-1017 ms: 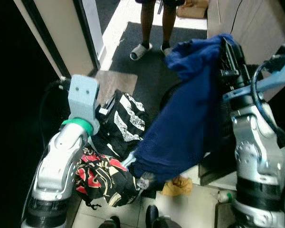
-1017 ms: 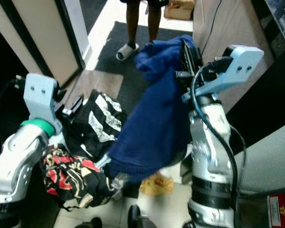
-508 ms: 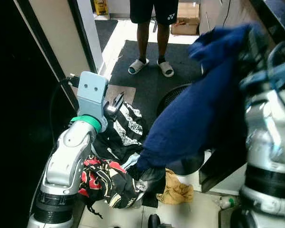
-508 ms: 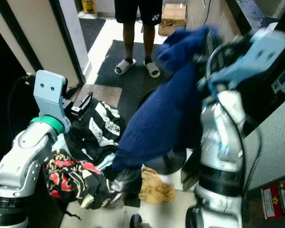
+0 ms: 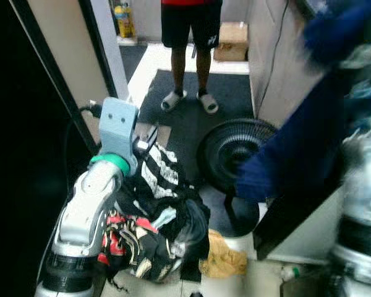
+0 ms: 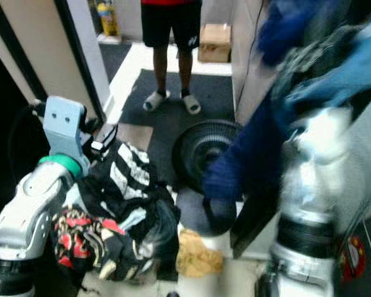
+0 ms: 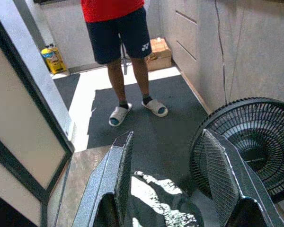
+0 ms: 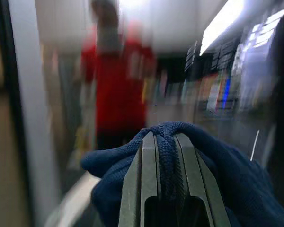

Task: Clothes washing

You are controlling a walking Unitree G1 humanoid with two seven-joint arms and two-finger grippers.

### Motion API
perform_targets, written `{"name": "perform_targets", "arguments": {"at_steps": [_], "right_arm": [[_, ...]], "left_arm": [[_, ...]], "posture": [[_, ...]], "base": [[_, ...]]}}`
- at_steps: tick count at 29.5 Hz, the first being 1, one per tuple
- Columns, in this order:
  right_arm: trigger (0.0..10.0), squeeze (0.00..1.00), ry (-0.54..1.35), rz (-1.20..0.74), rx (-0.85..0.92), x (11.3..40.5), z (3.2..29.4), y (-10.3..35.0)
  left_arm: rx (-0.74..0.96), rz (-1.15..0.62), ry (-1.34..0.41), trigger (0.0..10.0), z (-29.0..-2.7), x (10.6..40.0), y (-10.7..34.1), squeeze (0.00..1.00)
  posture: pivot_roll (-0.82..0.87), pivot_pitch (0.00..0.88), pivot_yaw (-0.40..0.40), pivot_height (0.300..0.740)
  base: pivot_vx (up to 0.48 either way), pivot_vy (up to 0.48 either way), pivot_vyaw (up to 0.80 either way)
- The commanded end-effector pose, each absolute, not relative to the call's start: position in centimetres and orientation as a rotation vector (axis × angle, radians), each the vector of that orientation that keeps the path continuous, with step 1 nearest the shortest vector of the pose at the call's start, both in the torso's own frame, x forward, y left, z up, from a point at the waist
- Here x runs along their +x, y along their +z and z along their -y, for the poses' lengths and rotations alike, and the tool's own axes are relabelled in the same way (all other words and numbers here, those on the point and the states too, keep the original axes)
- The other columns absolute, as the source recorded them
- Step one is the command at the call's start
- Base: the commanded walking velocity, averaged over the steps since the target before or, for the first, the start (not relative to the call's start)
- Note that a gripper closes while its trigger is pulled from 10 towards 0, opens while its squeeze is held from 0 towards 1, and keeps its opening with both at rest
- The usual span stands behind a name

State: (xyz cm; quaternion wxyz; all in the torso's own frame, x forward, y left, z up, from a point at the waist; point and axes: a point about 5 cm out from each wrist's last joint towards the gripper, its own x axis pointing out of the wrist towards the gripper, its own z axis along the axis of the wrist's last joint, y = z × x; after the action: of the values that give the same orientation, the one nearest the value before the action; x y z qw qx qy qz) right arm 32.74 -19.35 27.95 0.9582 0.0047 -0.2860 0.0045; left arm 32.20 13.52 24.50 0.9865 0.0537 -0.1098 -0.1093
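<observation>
Right gripper (image 8: 162, 189) raised high, fingers clamped on fold of navy garment (image 5: 297, 148); cloth hangs down over fan (image 5: 234, 154), blurred. Left gripper (image 7: 165, 189) low beside fan, fingers spread apart, holding nothing, just above clothes pile (image 5: 157, 223). Pile on floor left of fan: black-and-white striped piece, red-patterned piece. Yellow cloth (image 5: 224, 260) on floor near fan base. Person (image 7: 118, 52) in red shirt, dark shorts, sandals stands on dark mat (image 7: 165, 132) beyond fan.
</observation>
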Motion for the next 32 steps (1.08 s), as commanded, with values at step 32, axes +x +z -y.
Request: {"name": "perform_targets", "arguments": {"at_steps": [32], "right_arm": [[10.0,0.00,0.131,0.544,0.156,34.0,13.8,25.6]], "left_arm": [[0.148,0.273,-0.142,10.0,-15.9,33.3,26.1,0.00]], "posture": [[0.09,0.034,0.128,0.740]], "base": [[0.000,0.000,-0.30]]}}
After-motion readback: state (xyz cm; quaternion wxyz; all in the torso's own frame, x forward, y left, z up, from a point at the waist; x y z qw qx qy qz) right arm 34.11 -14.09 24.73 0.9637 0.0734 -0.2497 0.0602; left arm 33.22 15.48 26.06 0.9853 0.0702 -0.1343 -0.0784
